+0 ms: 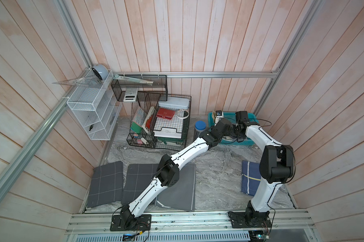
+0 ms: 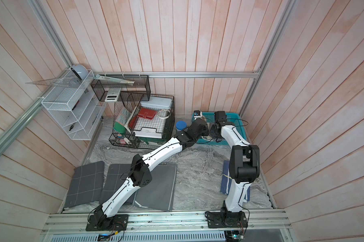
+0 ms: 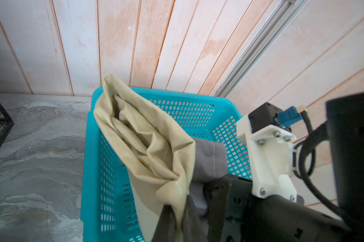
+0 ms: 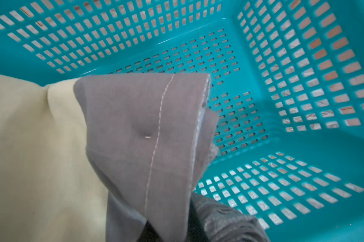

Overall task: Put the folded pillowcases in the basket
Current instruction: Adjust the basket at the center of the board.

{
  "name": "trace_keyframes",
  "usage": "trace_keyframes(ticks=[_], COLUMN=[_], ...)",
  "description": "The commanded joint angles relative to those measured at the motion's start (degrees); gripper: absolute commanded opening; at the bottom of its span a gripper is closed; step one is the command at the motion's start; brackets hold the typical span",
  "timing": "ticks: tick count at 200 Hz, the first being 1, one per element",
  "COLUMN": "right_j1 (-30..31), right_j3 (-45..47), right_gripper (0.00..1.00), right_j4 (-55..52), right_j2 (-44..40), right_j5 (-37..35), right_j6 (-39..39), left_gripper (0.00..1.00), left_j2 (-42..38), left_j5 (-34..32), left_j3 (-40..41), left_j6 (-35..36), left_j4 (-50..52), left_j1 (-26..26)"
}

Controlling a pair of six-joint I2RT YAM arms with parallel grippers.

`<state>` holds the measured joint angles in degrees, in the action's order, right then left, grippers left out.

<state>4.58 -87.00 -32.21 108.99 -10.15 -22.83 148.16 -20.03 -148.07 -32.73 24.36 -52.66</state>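
- The left pincer [image 3: 178, 226] is clamped on the pillowcase [image 3: 147, 150], cream part; the right pincer [image 4: 170, 232] on its grey hem.
- It sticks out folded ahead of them, only partly inside the basket [image 3: 93, 167].
- Dropped so, it may unfold, or snag the rim ahead of the left pincer.

The basket [image 1: 243, 143] sits at the counter's [image 1: 218, 167] back right corner, with the folded pillowcase [image 3: 147, 142] partly inside it. To its left stands a jar [image 1: 200, 127], then a wire desk organiser [image 1: 188, 117]. Three folded cloths [image 1: 106, 184] lie front left, another [image 1: 250, 178] front right.
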Motion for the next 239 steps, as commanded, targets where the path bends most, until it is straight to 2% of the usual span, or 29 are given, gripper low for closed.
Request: trace_keyframes(ticks=[1, 35, 63, 88, 110, 134, 179, 234, 239], right_j1=[0.4, 1.5, 2.1, 1.9, 1.3, -0.7, -5.3, -7.8, -8.2], right_j3=[2.7, 8.0, 10.6, 11.9, 13.2, 15.9, 14.2, 11.2, 11.0], right_gripper=[0.00, 0.00, 0.00, 0.00, 0.00, 0.00, 0.00, 0.00, 0.00], right_j4=[-3.1, -0.6, -0.3, -0.3, 1.8, 8.2, 13.2, 17.6, 17.7], right_j2=[-3.0, -7.9, -10.4, -13.5, -15.9, -17.3, -12.4, -6.8, -6.3], right_j5=[1.9, 4.2, 6.5, 2.3, -6.0, -8.2, -6.0, -1.8, -1.3], right_j6=[-0.9, -0.7, -0.8, -1.1, -3.3, -1.9, -0.8, -0.2, -0.5], left_gripper=[0.00, 0.00, 0.00, 0.00, 0.00, 0.00, 0.00, 0.00, 0.00], left_j2=[-2.8, -9.2, -15.8, -18.4, -17.9, -15.2, -5.7, 3.3, 3.6], left_j5=[-1.3, -3.5, -6.0, -6.9, -6.8, -6.9, -6.5, -5.3, -5.0], left_j3=[3.7, 13.4, 24.9, 29.3, 28.4, 24.8, 12.0, 1.4, 1.2], left_j6=[1.2, 2.0, 0.8, 0.4, 0.0, -0.7, -0.8, -0.3, -0.6], left_j4=[-0.3, -4.0, -9.7, -12.4, -12.2, -10.5, -6.2, -5.3, -5.4], left_j1=[-0.9, -2.7, -3.4, -3.4, -5.3, -5.3, -5.2, -4.4, -2.4])
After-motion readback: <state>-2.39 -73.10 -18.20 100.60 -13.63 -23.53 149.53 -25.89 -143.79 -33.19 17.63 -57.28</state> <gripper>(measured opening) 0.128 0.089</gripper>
